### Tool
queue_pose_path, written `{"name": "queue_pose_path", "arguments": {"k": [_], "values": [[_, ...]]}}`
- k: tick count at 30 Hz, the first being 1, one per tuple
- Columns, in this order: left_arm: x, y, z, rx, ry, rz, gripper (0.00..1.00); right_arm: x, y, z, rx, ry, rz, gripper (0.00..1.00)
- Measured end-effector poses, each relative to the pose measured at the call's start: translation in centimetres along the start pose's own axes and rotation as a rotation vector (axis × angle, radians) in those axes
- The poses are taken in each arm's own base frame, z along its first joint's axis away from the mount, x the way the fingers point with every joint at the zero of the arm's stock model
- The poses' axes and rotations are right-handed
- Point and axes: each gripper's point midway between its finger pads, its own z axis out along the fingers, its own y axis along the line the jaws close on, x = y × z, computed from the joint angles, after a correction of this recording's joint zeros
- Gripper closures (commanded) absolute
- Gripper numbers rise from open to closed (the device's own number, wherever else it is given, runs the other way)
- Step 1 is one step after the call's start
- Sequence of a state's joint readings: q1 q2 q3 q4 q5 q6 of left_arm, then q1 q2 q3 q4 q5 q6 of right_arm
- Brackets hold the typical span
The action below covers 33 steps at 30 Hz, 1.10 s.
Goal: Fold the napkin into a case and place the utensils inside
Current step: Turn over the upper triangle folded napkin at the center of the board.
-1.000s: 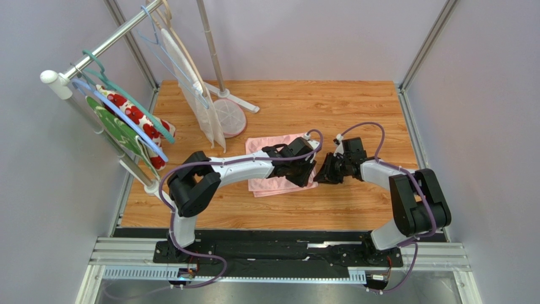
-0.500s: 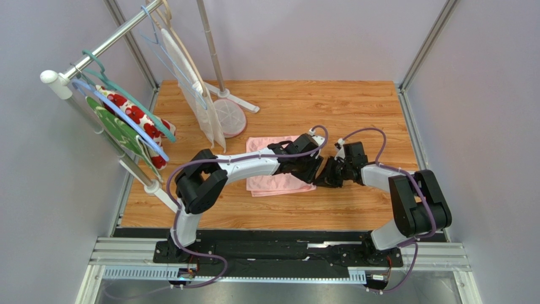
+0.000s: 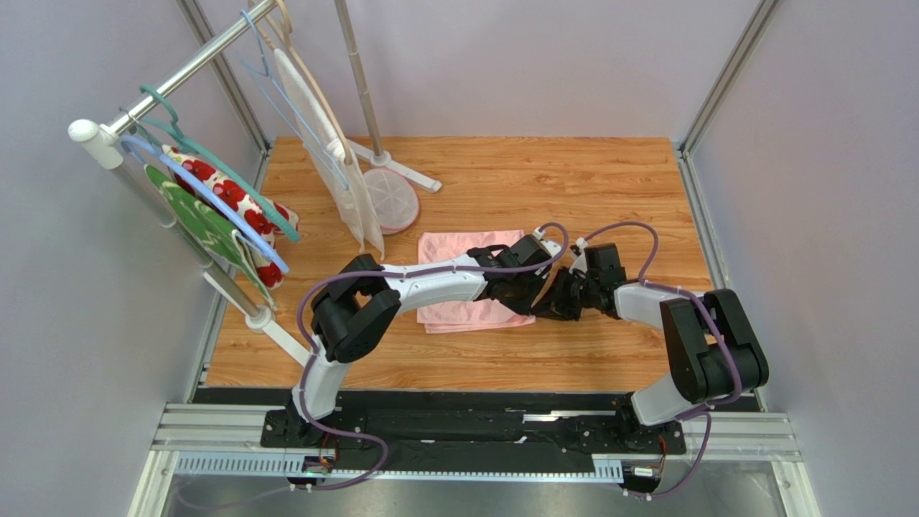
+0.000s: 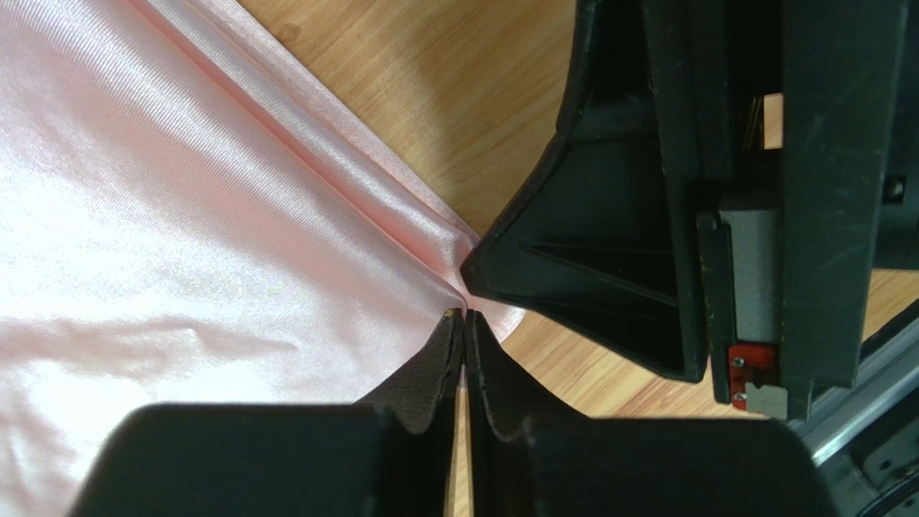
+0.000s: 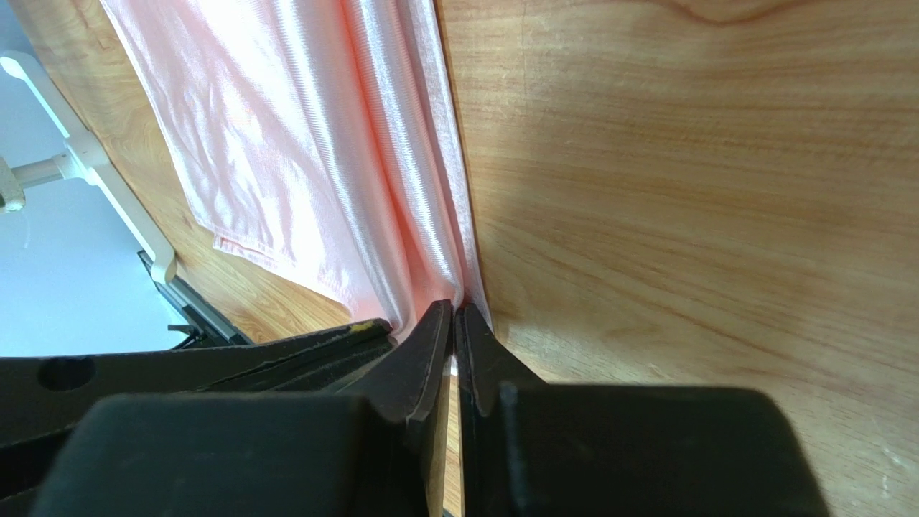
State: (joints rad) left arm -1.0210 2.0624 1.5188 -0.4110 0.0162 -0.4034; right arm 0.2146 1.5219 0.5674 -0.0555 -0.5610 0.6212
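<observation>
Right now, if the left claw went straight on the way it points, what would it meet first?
The napkin corner at its tips, then almost at once a black finger of the right claw, which faces the left claw closely. Their gap in depth is unclear.

plain pink napkin (image 3: 458, 247), wood-grain table (image 3: 539, 183)

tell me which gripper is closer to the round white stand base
Left. The left gripper sits at the napkin's right edge, the right gripper beside it, farther from the base.

Hanger rack (image 3: 178, 73), wooden table (image 3: 518, 178)
</observation>
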Motion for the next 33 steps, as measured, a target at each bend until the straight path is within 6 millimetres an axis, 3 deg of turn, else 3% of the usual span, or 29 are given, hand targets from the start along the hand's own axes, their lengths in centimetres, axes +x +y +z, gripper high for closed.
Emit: {"name": "queue_pose_path", "arguments": {"k": [21, 23, 27, 33], "values": [[-0.8, -2.0, -0.1, 0.079, 0.010, -0.073, 1.00, 0.8, 0.2, 0.2, -0.048, -0.002, 0.061, 0.93], [-0.7, -1.9, 0.0, 0.077, 0.013, -0.074, 0.95, 0.9, 0.2, 0.2, -0.050, -0.001, 0.064, 0.91], [-0.4, -1.5, 0.2, 0.059, 0.015, -0.078, 0.73, 0.9, 0.1, 0.1, -0.041, -0.004, 0.061, 0.81], [0.7, -0.4, -1.2, 0.018, 0.030, -0.078, 0.61, 1.3, 0.0, -0.7, -0.012, 0.004, 0.037, 0.62]]}}
